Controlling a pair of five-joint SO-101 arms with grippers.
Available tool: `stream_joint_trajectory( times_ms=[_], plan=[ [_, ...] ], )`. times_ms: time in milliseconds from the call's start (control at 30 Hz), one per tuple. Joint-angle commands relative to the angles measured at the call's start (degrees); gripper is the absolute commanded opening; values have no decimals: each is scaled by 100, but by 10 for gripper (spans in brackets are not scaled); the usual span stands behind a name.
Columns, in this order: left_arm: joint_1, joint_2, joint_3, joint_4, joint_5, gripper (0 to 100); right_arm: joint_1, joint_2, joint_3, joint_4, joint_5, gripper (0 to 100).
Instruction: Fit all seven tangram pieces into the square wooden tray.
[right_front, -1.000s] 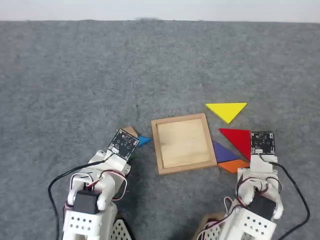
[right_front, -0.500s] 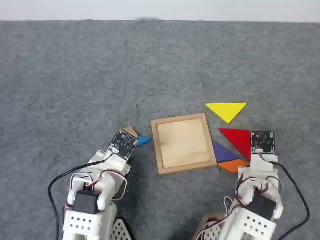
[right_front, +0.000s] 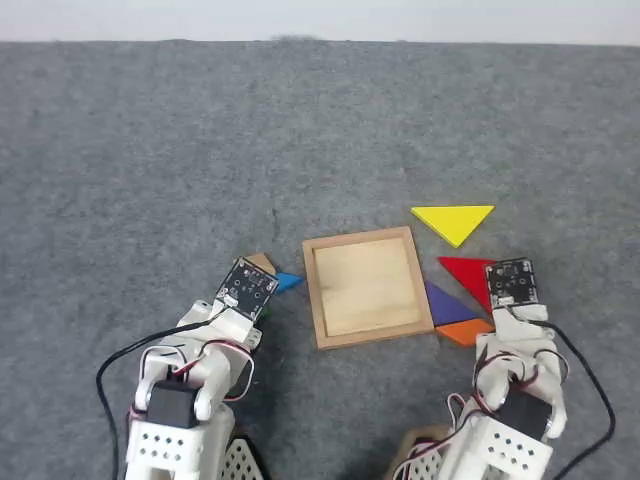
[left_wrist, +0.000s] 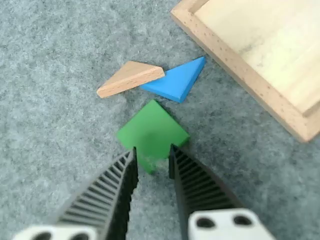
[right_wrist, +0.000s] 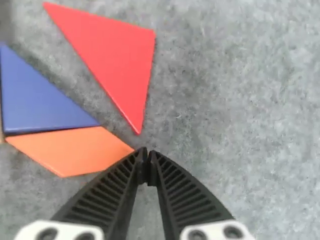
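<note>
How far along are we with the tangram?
Nothing is done: the tray is empty. In hand: the left gripper is at the green square, which lies on the mat; the right gripper, shut and empty, is by the orange piece. Left: all seven pieces, also yellow, red, purple, blue and tan.
</note>
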Motion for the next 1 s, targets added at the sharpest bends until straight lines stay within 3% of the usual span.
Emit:
stream_joint_trajectory(
  times_ms=[0, 100, 233, 667, 967],
  plan=[
    [-35, -70, -66, -9, -44, 98, -110, -92, -923, 286, 70, 56],
    [-35, -70, -66, -9, -44, 98, -382, 22, -1547, 514, 70, 121],
    [-35, -70, -66, -9, -44, 98, -629, 1130, -2207, 365, 79, 120],
    [-35, -70, -66, -9, -44, 98, -2044, 7943, -5820, 198, 237, 124],
    [-35, -70, -66, -9, -44, 98, -2079, 9974, -6919, 198, 642, 363]
  ],
)
